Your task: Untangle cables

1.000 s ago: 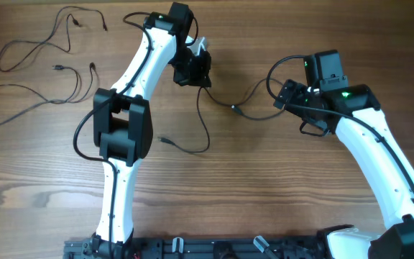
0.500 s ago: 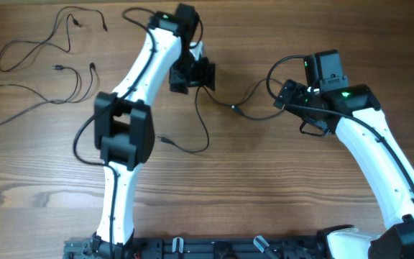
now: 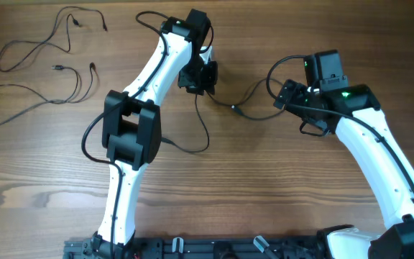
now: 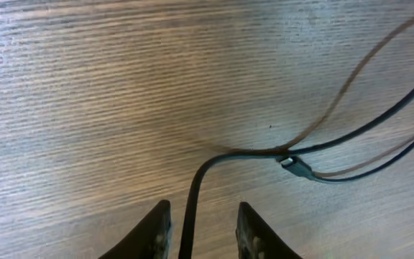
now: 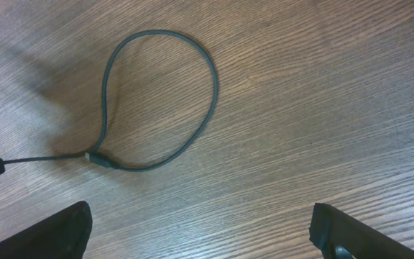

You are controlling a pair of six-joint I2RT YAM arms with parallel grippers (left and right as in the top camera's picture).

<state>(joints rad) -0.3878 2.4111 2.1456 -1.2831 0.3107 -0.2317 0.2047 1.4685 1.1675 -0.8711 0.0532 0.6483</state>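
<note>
Wooden table (image 3: 264, 187), loose cables (image 3: 49, 102) (far left)

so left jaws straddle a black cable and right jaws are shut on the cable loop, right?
No. Right wrist view shows the right jaws wide open, the cable loop lying free on the table ahead of them. Left jaws do straddle the black cable.

Warm brown with fine pale straight grain on the flat wooden tabletop (image 3: 264, 187). Plain black along the thin round cable (image 4: 192, 194) and the loose thin cords (image 3: 54, 68). Glossy white with black joints on the slim left arm (image 3: 153, 68) and right arm (image 3: 369, 147).
</note>
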